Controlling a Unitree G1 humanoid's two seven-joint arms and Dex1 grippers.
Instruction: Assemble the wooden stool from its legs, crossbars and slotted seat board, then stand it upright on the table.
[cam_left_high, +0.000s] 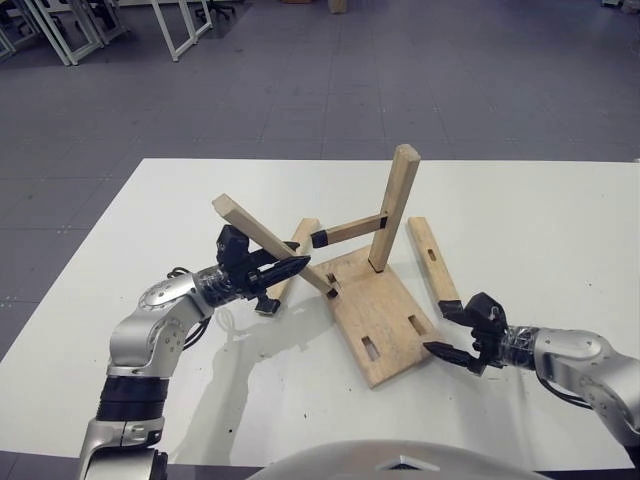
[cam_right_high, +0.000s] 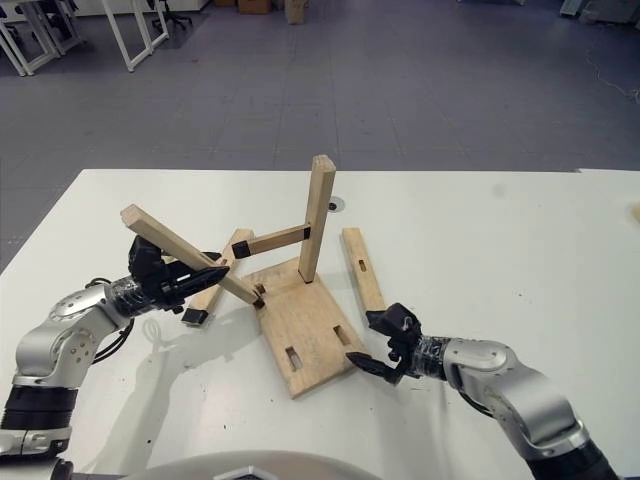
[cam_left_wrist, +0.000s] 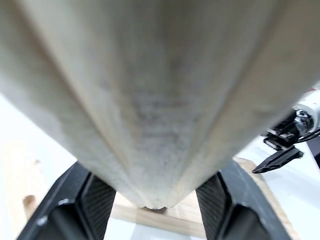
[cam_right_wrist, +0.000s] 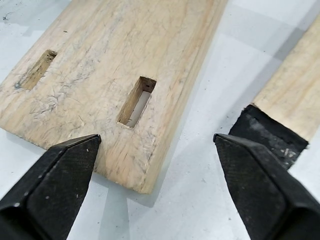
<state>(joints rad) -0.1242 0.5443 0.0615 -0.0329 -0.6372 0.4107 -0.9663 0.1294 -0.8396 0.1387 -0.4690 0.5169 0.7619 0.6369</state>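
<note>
Now, tilted leg (cam_left_high: 256, 232) between left fingers (cam_left_wrist: 75, 205).

The left arm (cam_left_high: 150, 330) and right arm (cam_left_high: 590, 368) have rounded silver shells and ribbed grey wrists. The left gripper (cam_left_high: 296, 266) and right gripper (cam_left_high: 436, 330) are matt black with pointed wedge fingers (cam_right_wrist: 55, 185); a thin black cable (cam_left_high: 178, 272) loops behind each wrist

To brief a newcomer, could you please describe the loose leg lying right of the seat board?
On the white table, find the slotted seat board lying flat in the middle. Along its right side lies the loose leg, its black end by the open right claw. Unlike the upright leg and the tilted leg in the left claw, it lies flat and unheld.
</note>
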